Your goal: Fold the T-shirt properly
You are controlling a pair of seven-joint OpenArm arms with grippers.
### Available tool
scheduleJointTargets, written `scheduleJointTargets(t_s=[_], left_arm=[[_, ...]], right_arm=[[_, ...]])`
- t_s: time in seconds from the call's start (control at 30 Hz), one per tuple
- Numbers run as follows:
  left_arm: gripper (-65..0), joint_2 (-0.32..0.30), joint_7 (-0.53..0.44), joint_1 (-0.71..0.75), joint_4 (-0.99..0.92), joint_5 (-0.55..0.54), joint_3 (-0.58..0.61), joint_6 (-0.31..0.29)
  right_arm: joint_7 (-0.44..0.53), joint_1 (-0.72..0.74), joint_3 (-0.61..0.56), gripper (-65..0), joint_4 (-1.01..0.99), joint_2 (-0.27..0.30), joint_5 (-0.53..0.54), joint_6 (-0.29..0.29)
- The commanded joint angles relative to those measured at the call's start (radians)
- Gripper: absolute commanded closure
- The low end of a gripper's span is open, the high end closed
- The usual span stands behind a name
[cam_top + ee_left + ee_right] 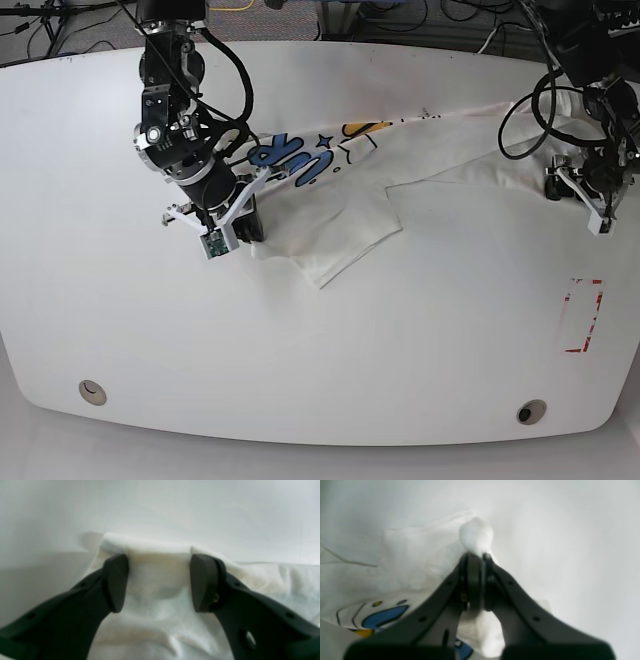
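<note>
The white T-shirt (340, 210) lies stretched across the table between both arms, its blue and yellow print (300, 160) facing up. In the base view my right gripper (248, 228) is at the shirt's left end. The right wrist view shows that gripper (480, 556) shut on a bunched tuft of the T-shirt (420, 560), with blue lettering (382, 616) beside it. My left gripper (575, 190) is at the shirt's right end. In the left wrist view it (158, 580) stands open, its pads (116, 580) on either side of a raised fold of the T-shirt (275, 580).
The white table (300, 350) has a red-outlined rectangle (583, 315) near its right edge. Two round holes (92, 391) (531, 411) sit by the front edge. Cables (420, 25) run along the back.
</note>
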Motion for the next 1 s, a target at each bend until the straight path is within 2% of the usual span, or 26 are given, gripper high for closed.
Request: scheduleJointTargets(t_s=[0.0,0.57,0.97], left_arm=[[-36.3,-0.026,0.014,0.000,0.015,0.006,-0.004,-0.001],[-36.4,-0.054,0.026,0.022,0.031,0.005,-0.001,-0.001],[-36.1,-0.048,0.116,0.117,0.227,-0.014,-0.040,-0.001]], right_arm=[[0.022,0.010,0.002,-0.8,0.021,0.006,0.009,-0.003],[0.018,0.008,0.002,-0.5,0.020,0.002,0.012,-0.006],[0.019,0.011,0.004,-0.6,0.013,0.005,0.013,-0.003]])
